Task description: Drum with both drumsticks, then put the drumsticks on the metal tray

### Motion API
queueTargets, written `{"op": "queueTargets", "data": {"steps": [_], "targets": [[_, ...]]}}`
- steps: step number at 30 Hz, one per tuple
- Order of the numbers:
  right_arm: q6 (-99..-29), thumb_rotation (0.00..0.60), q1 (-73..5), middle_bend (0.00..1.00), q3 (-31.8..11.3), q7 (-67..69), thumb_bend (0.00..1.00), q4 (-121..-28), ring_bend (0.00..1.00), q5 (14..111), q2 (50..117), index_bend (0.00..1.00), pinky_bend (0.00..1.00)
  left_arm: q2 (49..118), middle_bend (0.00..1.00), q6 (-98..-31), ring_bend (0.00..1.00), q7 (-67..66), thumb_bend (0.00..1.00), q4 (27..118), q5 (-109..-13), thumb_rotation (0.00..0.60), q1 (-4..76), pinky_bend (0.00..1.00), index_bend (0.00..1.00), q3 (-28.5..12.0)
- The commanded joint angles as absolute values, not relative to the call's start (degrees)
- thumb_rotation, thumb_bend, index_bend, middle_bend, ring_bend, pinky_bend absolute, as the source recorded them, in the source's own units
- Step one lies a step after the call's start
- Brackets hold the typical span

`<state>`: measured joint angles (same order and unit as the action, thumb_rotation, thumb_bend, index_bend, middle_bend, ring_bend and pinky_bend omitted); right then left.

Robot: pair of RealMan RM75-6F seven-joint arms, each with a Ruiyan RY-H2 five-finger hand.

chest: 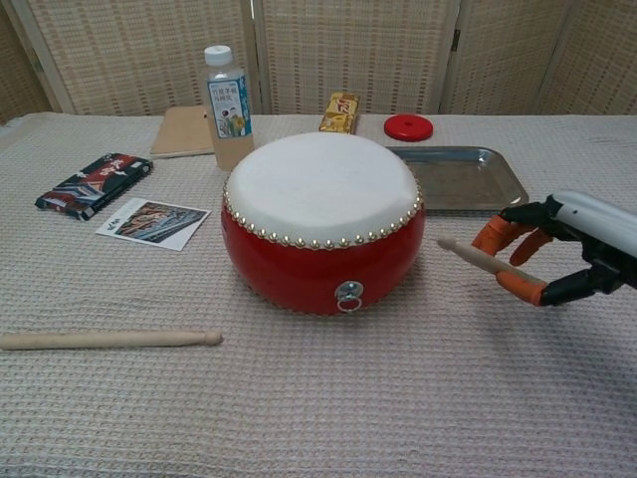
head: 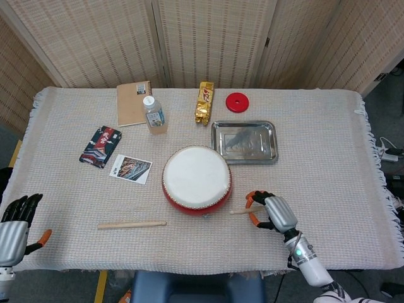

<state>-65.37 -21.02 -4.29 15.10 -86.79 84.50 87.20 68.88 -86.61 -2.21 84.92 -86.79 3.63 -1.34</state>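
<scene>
A red drum (head: 196,178) (chest: 321,217) with a white skin stands mid-table. My right hand (head: 273,212) (chest: 563,247) holds one wooden drumstick (head: 240,211) (chest: 478,258) off the cloth, right of the drum, with its tip pointing at the drum's side. The other drumstick (head: 131,224) (chest: 109,340) lies flat on the cloth, front left of the drum. My left hand (head: 14,228) hovers at the table's front left corner, fingers spread, holding nothing. The metal tray (head: 244,142) (chest: 458,179) sits behind and right of the drum, with nothing in it.
Along the back stand a water bottle (head: 154,115), a brown notebook (head: 133,103), a gold snack pack (head: 204,102) and a red lid (head: 237,101). A dark packet (head: 100,146) and a photo card (head: 131,168) lie left of the drum.
</scene>
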Motion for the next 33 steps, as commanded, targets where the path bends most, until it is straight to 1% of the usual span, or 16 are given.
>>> {"op": "queueTargets", "data": {"steps": [1,3,5,9,13,15,18,20,23,25,33], "targets": [[-66.95,0.6,-21.83,0.34,-4.93,63.9,0.4,-81.4,0.29,91.37,79.52,0.58,0.35,68.67,0.08,-86.75,0.05,-2.87,0.3,85.69,-87.14,0.6,3.66,0.09,0.07,-1.24],[-68.23,0.6,-22.81,0.34,-3.83,78.0,0.4,-75.53,0.29,93.98,80.52,0.56,0.36,68.42,0.08,-86.92,0.05,-3.48,0.3,86.44,-87.4,0.6,3.69,0.09,0.07,-1.21],[-69.49,0.6,-23.77,0.34,-2.36,89.04,0.4,-69.27,0.29,96.19,82.43,0.54,0.36,68.11,0.08,-87.13,0.05,-4.08,0.3,87.22,-87.65,0.6,3.65,0.09,0.07,-1.15],[-71.45,0.6,-25.22,0.34,0.62,102.83,0.4,-57.83,0.3,99.22,86.71,0.5,0.37,67.62,0.08,-87.39,0.05,-4.99,0.3,88.31,-87.88,0.6,3.46,0.09,0.07,-0.97],[-73.17,0.6,-26.28,0.34,2.63,114.53,0.4,-48.83,0.3,100.3,90.49,0.44,0.37,67.24,0.08,-87.37,0.05,-5.54,0.3,89.03,-87.8,0.6,3.26,0.09,0.07,-0.78],[-73.64,0.599,-26.8,0.34,3.57,118.09,0.4,-44.19,0.3,100.74,92.53,0.42,0.37,67.0,0.08,-87.34,0.05,-5.61,0.3,89.38,-87.83,0.6,3.22,0.09,0.07,-0.71],[-75.14,0.548,-26.93,0.34,4.4,122.9,0.38,-38.72,0.3,100.8,95.05,0.38,0.37,66.49,0.08,-87.48,0.05,-5.99,0.3,89.82,-88.05,0.6,3.15,0.09,0.07,-0.62],[-75.87,0.512,-26.95,0.34,4.96,125.98,0.32,-35.49,0.29,100.74,96.5,0.36,0.37,66.15,0.08,-87.72,0.05,-6.15,0.3,90.13,-88.21,0.6,3.04,0.09,0.07,-0.6],[-76.55,0.494,-26.91,0.34,5.86,128.8,0.25,-31.7,0.29,100.8,98.22,0.36,0.37,65.83,0.08,-88.07,0.05,-6.37,0.3,90.46,-88.42,0.6,2.85,0.09,0.07,-0.52],[-76.83,0.492,-26.82,0.34,6.35,129.53,0.24,-29.99,0.29,100.81,99.13,0.37,0.37,65.71,0.08,-88.16,0.05,-6.51,0.3,90.63,-88.46,0.6,2.73,0.09,0.07,-0.44],[-77.27,0.491,-26.88,0.38,8.59,126.99,0.24,-27.18,0.33,101.55,102.23,0.47,0.41,65.32,0.08,-88.37,0.05,-6.99,0.3,91.22,-88.76,0.6,2.37,0.09,0.07,-0.1]]}}
